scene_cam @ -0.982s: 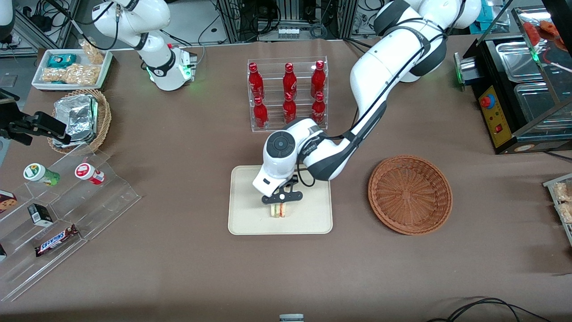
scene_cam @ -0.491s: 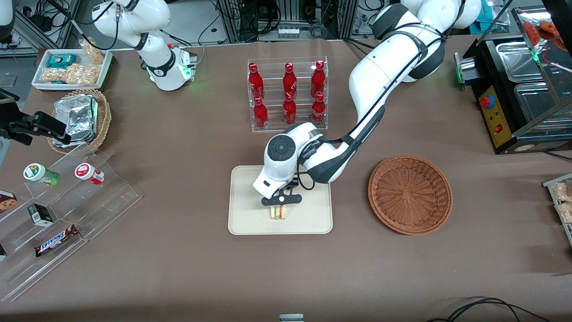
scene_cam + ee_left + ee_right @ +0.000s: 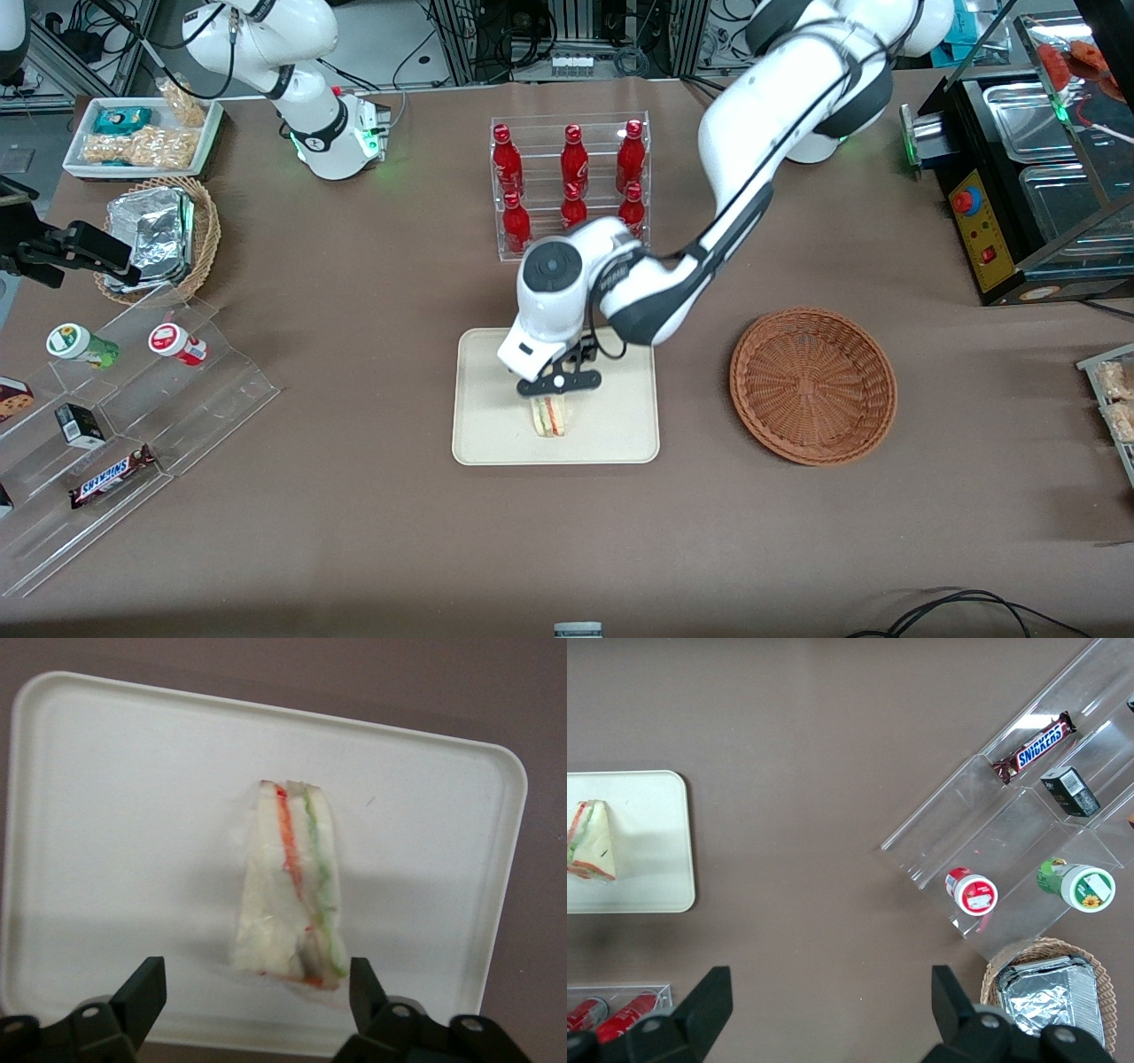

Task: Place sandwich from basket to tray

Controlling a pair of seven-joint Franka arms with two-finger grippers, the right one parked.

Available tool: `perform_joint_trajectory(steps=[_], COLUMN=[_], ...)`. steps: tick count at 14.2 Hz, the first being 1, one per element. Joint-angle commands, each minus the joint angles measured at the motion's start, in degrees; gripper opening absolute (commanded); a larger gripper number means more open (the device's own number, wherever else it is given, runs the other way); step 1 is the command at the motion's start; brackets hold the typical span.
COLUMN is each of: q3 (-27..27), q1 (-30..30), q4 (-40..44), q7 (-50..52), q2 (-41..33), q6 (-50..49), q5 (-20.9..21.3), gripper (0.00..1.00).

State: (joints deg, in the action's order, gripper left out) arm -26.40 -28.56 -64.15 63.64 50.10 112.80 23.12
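Note:
The sandwich (image 3: 550,416), a clear-wrapped wedge with pale bread and red and green filling, lies on the cream tray (image 3: 483,425). It also shows in the left wrist view (image 3: 288,890) on the tray (image 3: 115,815), and in the right wrist view (image 3: 590,840). My left gripper (image 3: 556,387) hangs open and empty just above the sandwich, its fingers (image 3: 146,992) apart and clear of the wrap. The reddish-brown wicker basket (image 3: 813,385) stands empty beside the tray, toward the working arm's end of the table.
A clear rack of red bottles (image 3: 571,182) stands farther from the front camera than the tray. A clear stepped display (image 3: 133,416) with snacks, a tan basket of foil packs (image 3: 159,235) and a white tray of snack bags (image 3: 142,135) lie toward the parked arm's end.
My left gripper has let go of the sandwich and risen a little above it. The sandwich stays on the tray.

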Motion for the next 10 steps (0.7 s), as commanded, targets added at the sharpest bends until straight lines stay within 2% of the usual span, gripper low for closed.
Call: perform_joint_trajectory(steps=[1,4,7,8,10], q3=[2.1,2.1,1.8,1.6,1.6], q1=[0.4,6.0,11.5,13.5,17.5], q4=[-6.9,-9.0,-15.6,-18.3,-23.3], q7=[2.1,3.2,2.0,0.6,-6.3], q2=[-11.7,-17.3,-21.6,-23.5,-27.8], q6=[-8.1,-14.6,-14.5,-14.0,-13.0], q5=[0.7,-2.0,-2.2,-2.4,-5.7], gripper=[1.00,1.00,1.00,1.00,1.00])
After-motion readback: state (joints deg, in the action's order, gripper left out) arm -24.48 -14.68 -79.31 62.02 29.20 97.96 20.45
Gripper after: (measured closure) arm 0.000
